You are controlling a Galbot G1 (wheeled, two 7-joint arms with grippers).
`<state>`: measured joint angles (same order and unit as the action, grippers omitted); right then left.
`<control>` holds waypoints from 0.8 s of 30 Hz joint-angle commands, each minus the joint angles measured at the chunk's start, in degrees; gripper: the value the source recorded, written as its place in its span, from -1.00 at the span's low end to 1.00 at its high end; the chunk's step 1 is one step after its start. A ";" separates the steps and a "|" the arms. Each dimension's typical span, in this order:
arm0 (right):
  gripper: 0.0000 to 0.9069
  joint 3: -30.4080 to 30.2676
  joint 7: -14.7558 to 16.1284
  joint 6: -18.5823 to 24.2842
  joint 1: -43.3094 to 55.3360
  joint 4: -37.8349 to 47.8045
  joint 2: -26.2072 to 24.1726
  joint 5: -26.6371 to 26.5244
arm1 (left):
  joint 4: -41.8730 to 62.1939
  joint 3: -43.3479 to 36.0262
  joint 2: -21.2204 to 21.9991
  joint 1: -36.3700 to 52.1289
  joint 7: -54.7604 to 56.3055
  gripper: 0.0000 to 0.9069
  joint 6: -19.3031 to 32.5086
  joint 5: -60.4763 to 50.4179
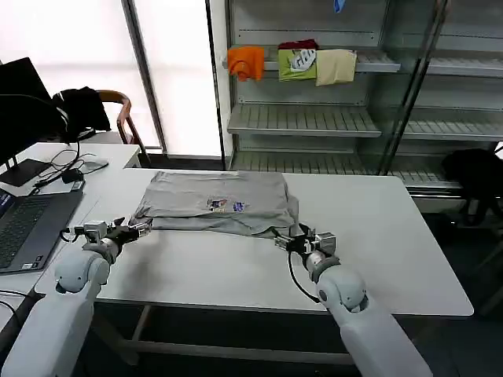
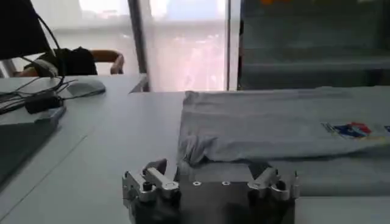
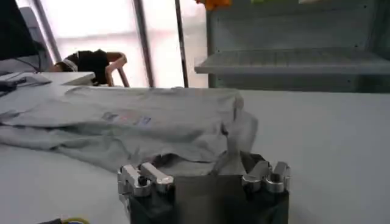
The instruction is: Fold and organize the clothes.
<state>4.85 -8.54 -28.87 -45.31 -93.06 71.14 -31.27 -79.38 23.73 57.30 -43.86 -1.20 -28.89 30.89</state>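
A light grey shirt (image 1: 220, 200) lies folded on the white table (image 1: 377, 236), its small multicoloured chest print (image 1: 224, 206) facing up. My left gripper (image 1: 145, 228) sits low at the shirt's front left corner. In the left wrist view that gripper (image 2: 210, 167) is open, and the shirt's (image 2: 274, 125) bunched corner lies just ahead of its fingertips. My right gripper (image 1: 281, 240) is at the front right corner. It (image 3: 204, 164) is open too, and a fold of the shirt (image 3: 140, 122) reaches in between its spread fingers.
A laptop (image 1: 23, 224) and cables lie on the desk to the left. A chair (image 1: 118, 110) with a black garment stands behind it. Metal shelves (image 1: 314, 118) at the back hold orange, lime-green and cream garments. The table's front and right parts are bare.
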 commanded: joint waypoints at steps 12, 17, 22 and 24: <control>-0.42 -1.39 1.01 0.44 0.38 3.04 0.53 1.44 | 7.15 -0.22 0.44 1.60 -1.40 -0.24 1.42 0.61; -0.82 -1.50 1.05 0.61 0.37 2.81 0.50 1.78 | 7.19 -0.32 0.55 1.41 -1.95 -0.96 1.83 0.36; -0.96 -1.57 0.96 0.62 0.33 1.67 -0.10 2.04 | 6.54 -0.45 0.28 1.12 -2.48 -0.98 2.51 -0.18; -1.00 -1.55 0.87 0.59 0.24 1.07 -0.46 2.03 | 5.92 -0.53 0.09 1.02 -2.36 -0.98 2.67 -0.53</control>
<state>3.34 -7.59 -28.28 -45.11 -91.42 70.78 -29.45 -73.39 23.33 57.59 -42.81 -3.44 -26.56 30.92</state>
